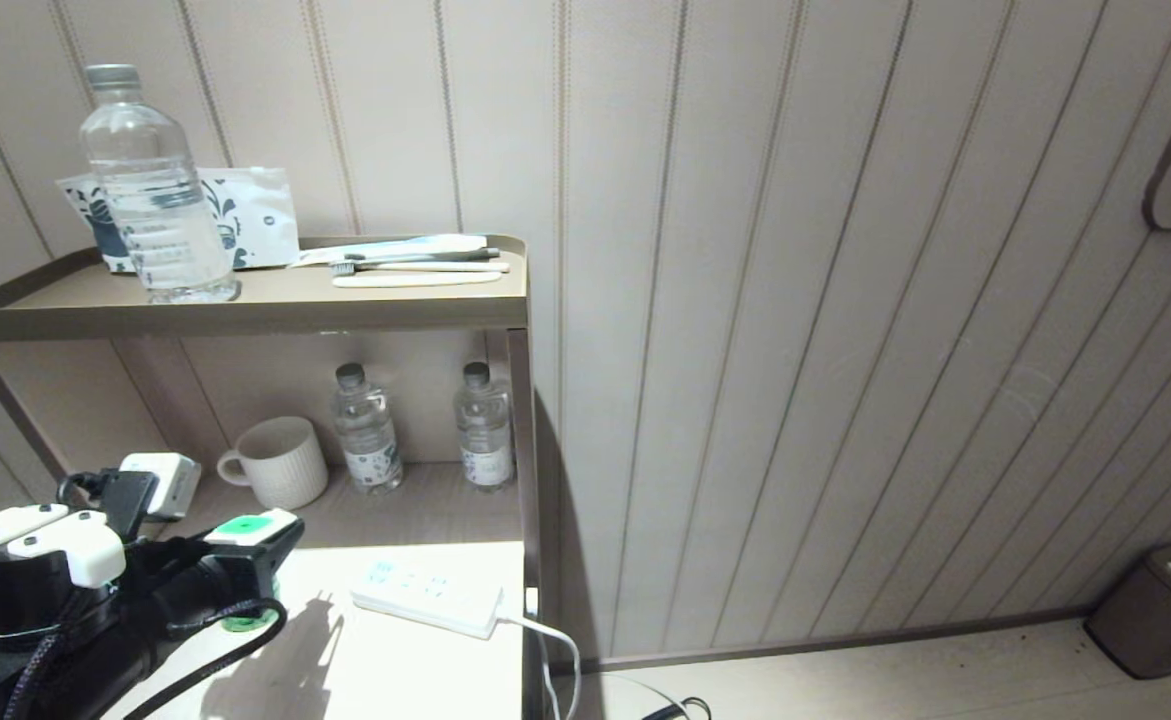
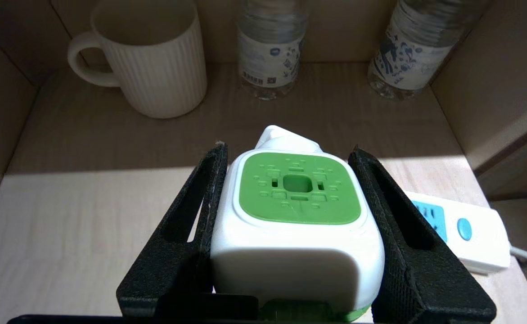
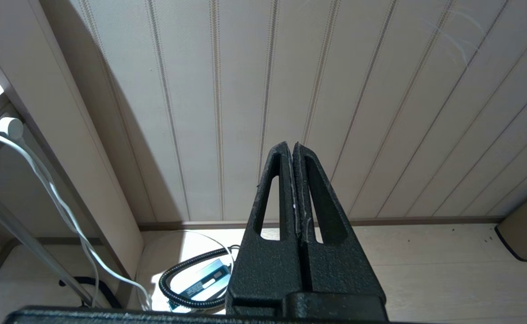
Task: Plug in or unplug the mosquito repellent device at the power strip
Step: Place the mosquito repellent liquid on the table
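At the lower centre of the head view, the flat white power strip [image 1: 428,598] with bluish sockets lies on the pale shelf with nothing plugged in. At lower left, the left gripper [image 1: 245,560] is clamped on the white-and-green mosquito repellent device [image 1: 254,528], clear of the strip; either unplugging looks finished or plugging remains. The right gripper [image 3: 294,150] hangs parked, fingers together.

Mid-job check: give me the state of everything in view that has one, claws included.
Left claw: shut on the mosquito repellent device.
Mosquito repellent device: held, unplugged.
Power strip: flat on the shelf, visible sockets empty.
Right claw: shut, empty, facing the wall.
Mug: upright.
Top-shelf bottle: upright, capped.
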You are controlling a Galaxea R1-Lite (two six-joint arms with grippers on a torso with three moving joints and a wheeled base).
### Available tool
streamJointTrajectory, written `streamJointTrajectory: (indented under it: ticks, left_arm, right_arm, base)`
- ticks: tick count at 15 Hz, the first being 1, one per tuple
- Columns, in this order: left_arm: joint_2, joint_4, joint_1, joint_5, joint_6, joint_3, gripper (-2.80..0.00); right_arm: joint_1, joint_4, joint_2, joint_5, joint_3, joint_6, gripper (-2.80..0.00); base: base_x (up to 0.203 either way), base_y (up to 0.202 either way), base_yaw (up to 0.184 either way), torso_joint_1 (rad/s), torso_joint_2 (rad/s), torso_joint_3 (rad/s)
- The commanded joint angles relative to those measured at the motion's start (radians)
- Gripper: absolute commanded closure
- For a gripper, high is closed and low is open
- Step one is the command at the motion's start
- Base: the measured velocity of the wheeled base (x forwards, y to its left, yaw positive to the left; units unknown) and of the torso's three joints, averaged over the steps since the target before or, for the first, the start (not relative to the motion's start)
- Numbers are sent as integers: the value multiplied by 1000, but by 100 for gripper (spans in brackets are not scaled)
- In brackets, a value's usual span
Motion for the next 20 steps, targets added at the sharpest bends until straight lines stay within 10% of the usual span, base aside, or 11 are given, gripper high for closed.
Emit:
streamJointTrajectory:
  ticks: [1,13,20]
  left_arm:
    - [79,-87,20,3,2,14,0]
    - [220,-206,58,11,9,84,0]
    - [293,-206,42,126,7,18,0]
  right_arm:
    - [0,1,1,0,-1,-1,0]
    - [0,1,1,0,1,-1,0]
    - [0,1,1,0,-1,-1,0]
  base:
    - [0,0,0,0,0,0]
    - [0,0,0,0,0,0]
    - [0,0,0,0,0,0]
